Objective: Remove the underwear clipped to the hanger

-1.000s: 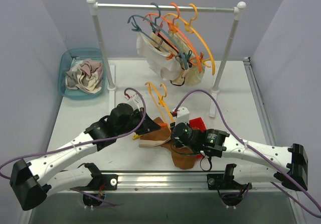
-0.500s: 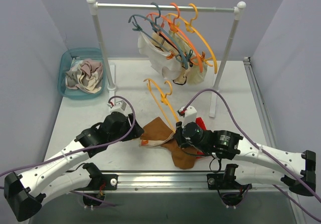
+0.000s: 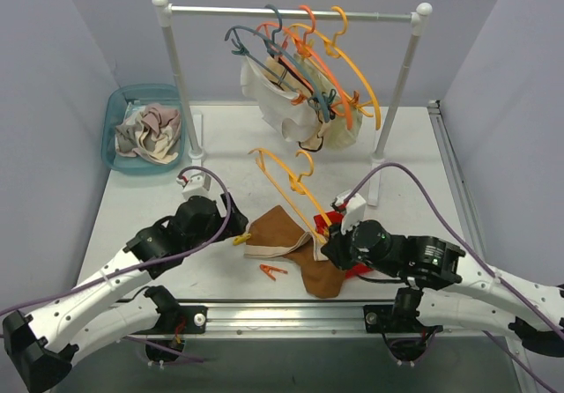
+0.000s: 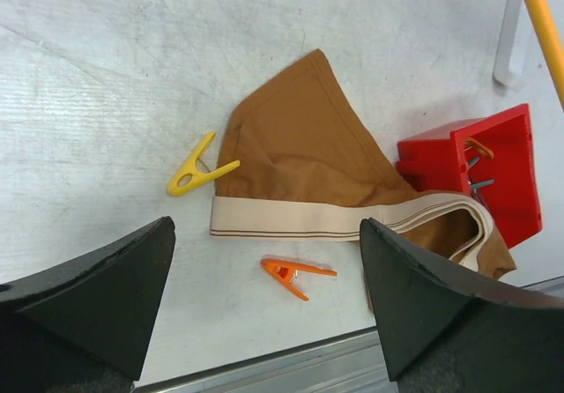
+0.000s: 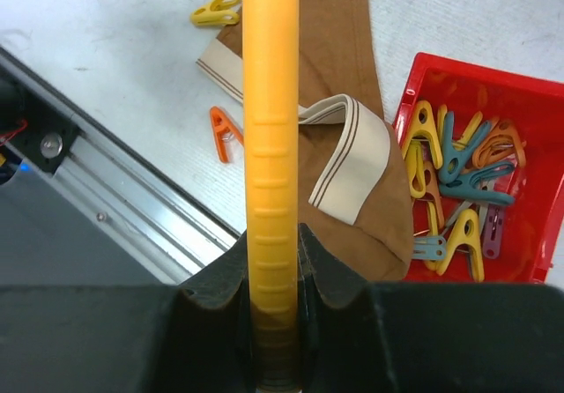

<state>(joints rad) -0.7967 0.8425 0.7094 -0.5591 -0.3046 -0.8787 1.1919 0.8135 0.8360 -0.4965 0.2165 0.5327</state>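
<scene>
A brown underwear (image 3: 275, 228) with a cream waistband (image 4: 291, 218) lies flat on the table, partly under the yellow hanger (image 3: 289, 179). My right gripper (image 5: 275, 265) is shut on that hanger's bar (image 5: 271, 102), holding it tilted above the underwear (image 5: 339, 76). To the left of the underwear (image 4: 304, 151), my left gripper (image 4: 266, 231) stands wide open with nothing in it. An orange clothespin (image 4: 298, 275) lies on the table in front of the underwear, and a yellow clothespin (image 4: 198, 174) lies near the fabric's edge. More pale underwear (image 3: 295, 111) hangs clipped to hangers on the rail.
A red box (image 5: 533, 234) of clothespins sits right of the brown underwear, partly under my right arm. A blue basket (image 3: 113, 115) at the back left holds several loose pieces of underwear. The white rack's posts (image 3: 179, 76) stand mid-table. A metal rail (image 3: 282, 309) runs along the near edge.
My left gripper has opened and drawn back to the left. An orange clothespin now lies on the table. My right gripper has moved right, still holding the yellow hanger.
</scene>
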